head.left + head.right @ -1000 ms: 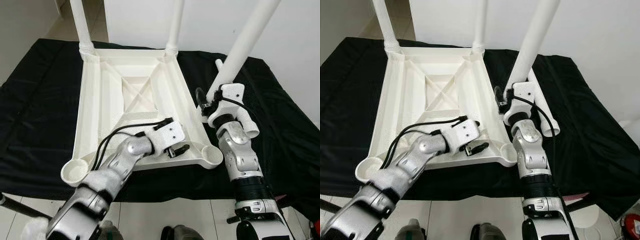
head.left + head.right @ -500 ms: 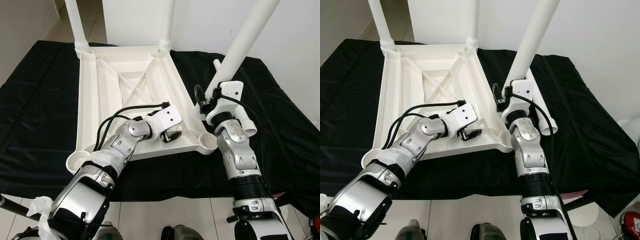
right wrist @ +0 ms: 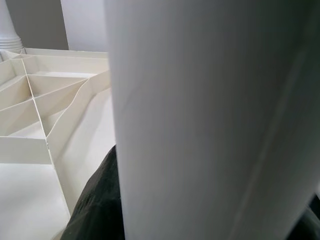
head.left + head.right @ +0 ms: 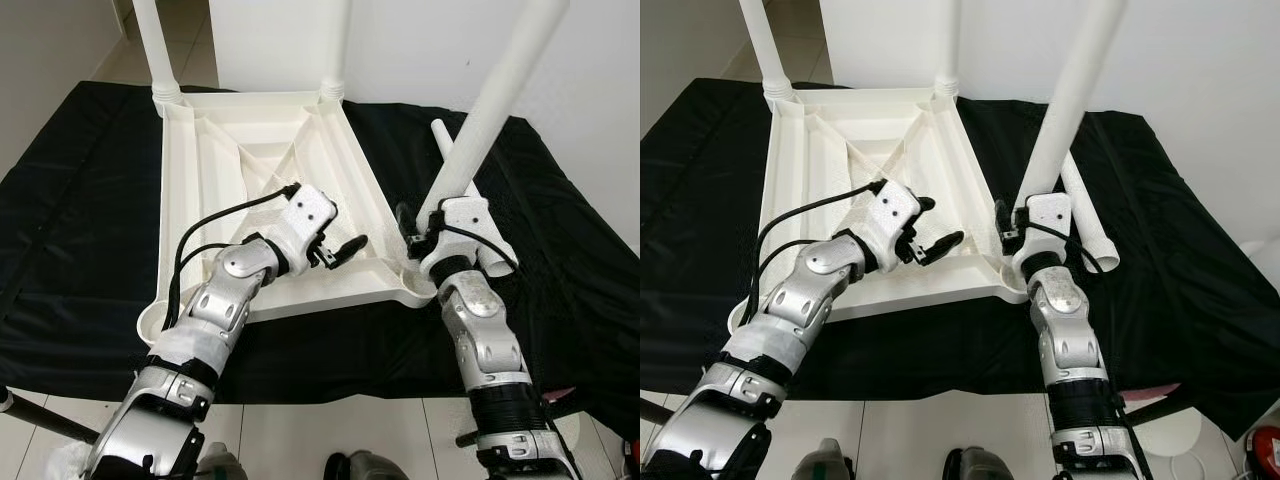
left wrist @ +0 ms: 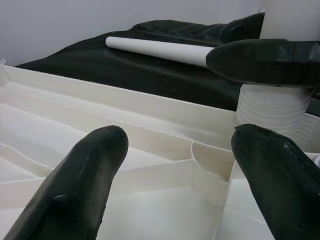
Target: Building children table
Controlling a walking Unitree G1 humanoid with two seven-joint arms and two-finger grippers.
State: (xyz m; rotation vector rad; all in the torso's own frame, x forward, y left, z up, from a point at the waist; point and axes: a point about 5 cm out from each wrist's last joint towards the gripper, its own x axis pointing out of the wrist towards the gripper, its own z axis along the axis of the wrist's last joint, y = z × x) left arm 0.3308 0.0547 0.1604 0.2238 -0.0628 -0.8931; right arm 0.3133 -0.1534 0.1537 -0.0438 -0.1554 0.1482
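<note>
- Left eye view, work surface: black cloth [image 4: 90, 200] spread under everything, over a raised surface.
- Tabletop [image 4: 215, 190]: white plastic, lying upside down on the cloth with its ribbed underside facing up; two white legs already stand upright in the far corner sockets.
- Left gripper [image 4: 340, 250]: reaching over the near right part of the tabletop's underside, fingers spread apart, holding nothing. In the left wrist view both fingers [image 5: 75, 185] hover above the ribbing, with the corner socket just beyond them.
- Right gripper [image 4: 413, 233]: just beside the left gripper's fingertips, at the near right corner of the tabletop, pinching a table leg [image 4: 490, 120] near its lower end.
- Table leg: long white tube, tilted up and away to the right of the right gripper, its ribbed lower end sitting at the near right corner socket [image 5: 272, 107]. How deeply it is seated cannot be told.
- Spare leg [image 4: 1085, 215]: white tube lying flat on the cloth just behind the right gripper.
- Near left corner socket [image 4: 152, 320]: open ring, well apart from both grippers.
</note>
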